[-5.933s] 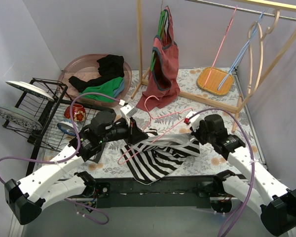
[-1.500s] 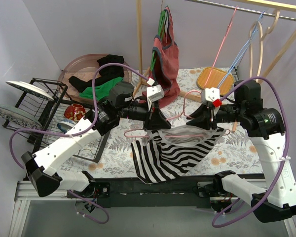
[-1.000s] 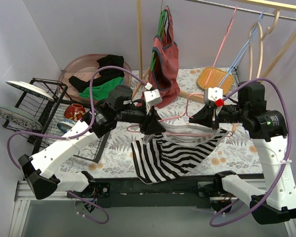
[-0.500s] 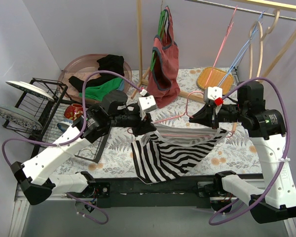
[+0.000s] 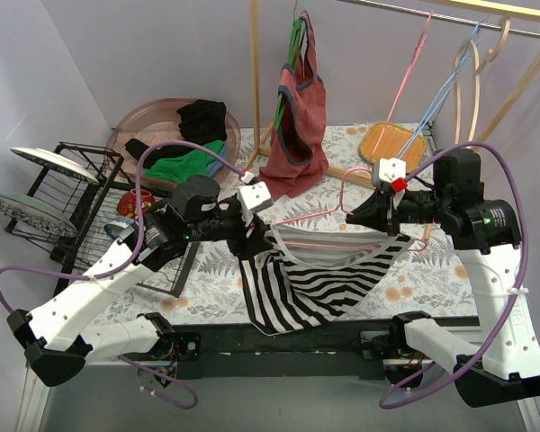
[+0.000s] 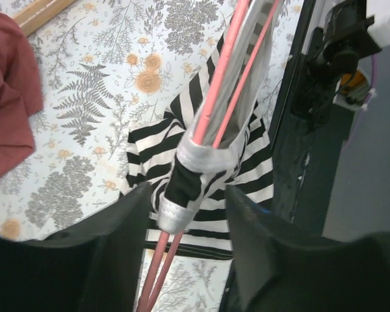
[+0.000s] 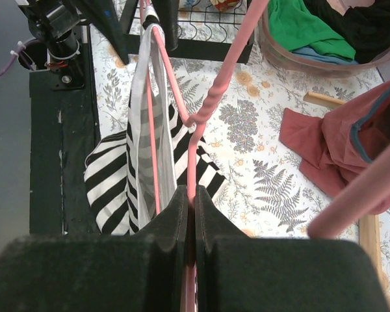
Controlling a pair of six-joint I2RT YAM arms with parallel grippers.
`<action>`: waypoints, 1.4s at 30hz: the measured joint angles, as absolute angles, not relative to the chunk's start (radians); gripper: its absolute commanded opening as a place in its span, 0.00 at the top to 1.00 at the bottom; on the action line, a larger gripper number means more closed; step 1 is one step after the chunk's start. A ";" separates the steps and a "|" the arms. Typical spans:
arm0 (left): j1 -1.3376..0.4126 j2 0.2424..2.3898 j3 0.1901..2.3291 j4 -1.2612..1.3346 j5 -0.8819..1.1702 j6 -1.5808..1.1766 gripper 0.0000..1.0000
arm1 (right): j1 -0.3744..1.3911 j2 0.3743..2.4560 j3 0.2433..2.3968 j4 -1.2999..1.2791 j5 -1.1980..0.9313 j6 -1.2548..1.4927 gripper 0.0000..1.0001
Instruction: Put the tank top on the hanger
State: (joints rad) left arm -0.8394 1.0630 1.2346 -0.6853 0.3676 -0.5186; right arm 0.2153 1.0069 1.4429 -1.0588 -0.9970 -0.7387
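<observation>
The striped tank top (image 5: 315, 279) hangs from the pink hanger (image 5: 317, 212) above the flowered table, its hem trailing on the cloth. My right gripper (image 5: 367, 214) is shut on the hanger's neck (image 7: 192, 169), holding it up. My left gripper (image 5: 252, 238) is at the hanger's left end. Its jaws stand open on either side of the white-trimmed strap (image 6: 185, 185), which is wrapped round that end and touches neither finger (image 6: 110, 250). In the right wrist view the tank top (image 7: 127, 175) drapes along the hanger's bar.
A dull red tank top (image 5: 299, 108) hangs from the rail on a green hanger. A pink basin (image 5: 130, 121) of clothes stands at the back left. A wire rack (image 5: 81, 202) with plates is at the left. Other hangers (image 5: 468, 63) hang at the back right above a woven mat (image 5: 391, 144).
My left gripper has opened off the strap and risen a little. The strap stays on the hanger's end. The right arm has risen a good way.
</observation>
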 measured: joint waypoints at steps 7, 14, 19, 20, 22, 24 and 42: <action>-0.839 1.065 1.246 -0.688 0.396 -0.525 0.22 | 0.213 1.008 1.442 -1.073 -0.998 -0.750 0.99; -0.839 1.081 1.317 -0.687 0.462 -0.498 0.22 | 0.211 1.009 1.441 -1.088 -1.011 -0.771 0.99; -0.839 1.149 1.336 -0.694 0.520 -0.462 0.28 | 0.210 1.010 1.441 -1.103 -1.027 -0.787 0.99; -0.839 1.171 1.336 -0.702 0.532 -0.451 0.37 | 0.210 1.010 1.441 -1.105 -1.029 -0.790 0.99; -0.839 1.200 1.336 -0.708 0.545 -0.439 0.60 | 0.210 1.011 1.441 -1.106 -1.035 -0.793 0.99; -0.839 1.230 1.337 -0.719 0.563 -0.420 1.00 | 0.210 1.013 1.441 -1.110 -1.039 -0.794 0.99; -0.828 0.903 1.082 -0.680 0.440 -0.688 1.00 | 0.208 1.014 1.417 -1.036 -0.977 -0.691 0.34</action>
State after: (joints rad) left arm -0.8284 0.9031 1.0821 -0.6800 0.4397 -0.6884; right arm 0.2081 1.0142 1.4170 -1.0363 -0.9768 -0.6914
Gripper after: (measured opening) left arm 0.051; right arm 0.625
